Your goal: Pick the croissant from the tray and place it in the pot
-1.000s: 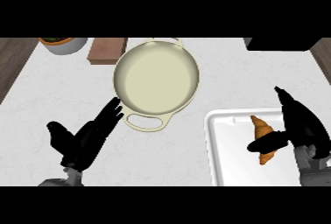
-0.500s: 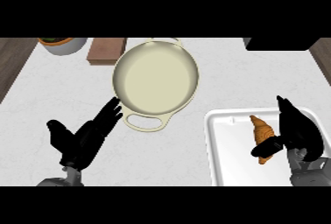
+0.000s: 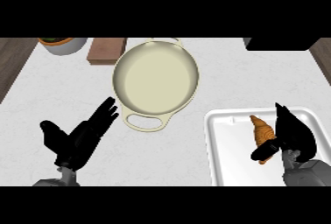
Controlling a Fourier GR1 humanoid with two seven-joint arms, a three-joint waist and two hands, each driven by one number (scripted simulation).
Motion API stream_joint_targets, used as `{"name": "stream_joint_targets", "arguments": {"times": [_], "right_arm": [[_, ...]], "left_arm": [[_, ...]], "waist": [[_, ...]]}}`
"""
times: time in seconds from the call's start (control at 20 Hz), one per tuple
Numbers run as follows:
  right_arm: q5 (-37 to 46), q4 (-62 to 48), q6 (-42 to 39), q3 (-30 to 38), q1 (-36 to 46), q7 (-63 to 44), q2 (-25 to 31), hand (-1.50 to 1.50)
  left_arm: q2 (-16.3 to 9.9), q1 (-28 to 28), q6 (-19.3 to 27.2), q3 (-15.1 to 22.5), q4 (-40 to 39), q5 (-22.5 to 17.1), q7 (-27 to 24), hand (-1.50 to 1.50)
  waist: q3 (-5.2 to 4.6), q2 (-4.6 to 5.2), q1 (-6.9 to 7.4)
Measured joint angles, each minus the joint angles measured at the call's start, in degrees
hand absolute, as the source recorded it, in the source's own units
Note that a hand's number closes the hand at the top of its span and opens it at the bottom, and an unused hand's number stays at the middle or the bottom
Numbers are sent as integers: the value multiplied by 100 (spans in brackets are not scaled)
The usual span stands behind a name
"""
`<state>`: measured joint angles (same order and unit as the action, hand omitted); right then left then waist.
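Matt stone, enamel, metal and wood.
Pale speckled stone-look counter top [image 3: 58,92], smooth; cream oval enamelled pot [image 3: 155,78], softly glossy; white smooth metal tray [image 3: 226,148]; flaky golden-brown croissant [image 3: 261,133]; brown wooden block [image 3: 107,50], matt.

**What the bench carries**

We see a pale, mottled bench [image 3: 58,100] with dark wood at its far left and right edges. Directly on it stand a cream oval pot [image 3: 155,78] with loop handles near the middle, a white tray [image 3: 223,148] at the near right, a brown block [image 3: 107,50] just left of the pot's far end, and a grey bowl [image 3: 65,45] at the far left corner. A black object [image 3: 281,43] sits at the far right.
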<state>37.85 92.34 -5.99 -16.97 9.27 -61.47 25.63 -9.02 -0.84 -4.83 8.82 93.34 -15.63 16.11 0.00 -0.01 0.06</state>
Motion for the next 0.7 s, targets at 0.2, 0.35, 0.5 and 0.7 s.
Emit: {"name": "stream_joint_targets", "arguments": {"times": [0.2,0.35,0.5,0.7], "right_arm": [[132,41,-80,179,-176,75,-85,-150],[275,-110,-109,303,-140,133,-259,-150],[419,-324,-123,416,-159,265,-377,-150],[563,-576,-178,609,-167,412,-505,-150]], "left_arm": [[113,62,4,85,79,106,39,0],[122,41,-32,21,150,92,150,0],[193,93,-35,58,174,179,164,0],[256,82,-52,-6,204,230,171,0]], "waist": [[0,-2,-7],[1,0,-1],[0,0,2],[0,0,2]]}}
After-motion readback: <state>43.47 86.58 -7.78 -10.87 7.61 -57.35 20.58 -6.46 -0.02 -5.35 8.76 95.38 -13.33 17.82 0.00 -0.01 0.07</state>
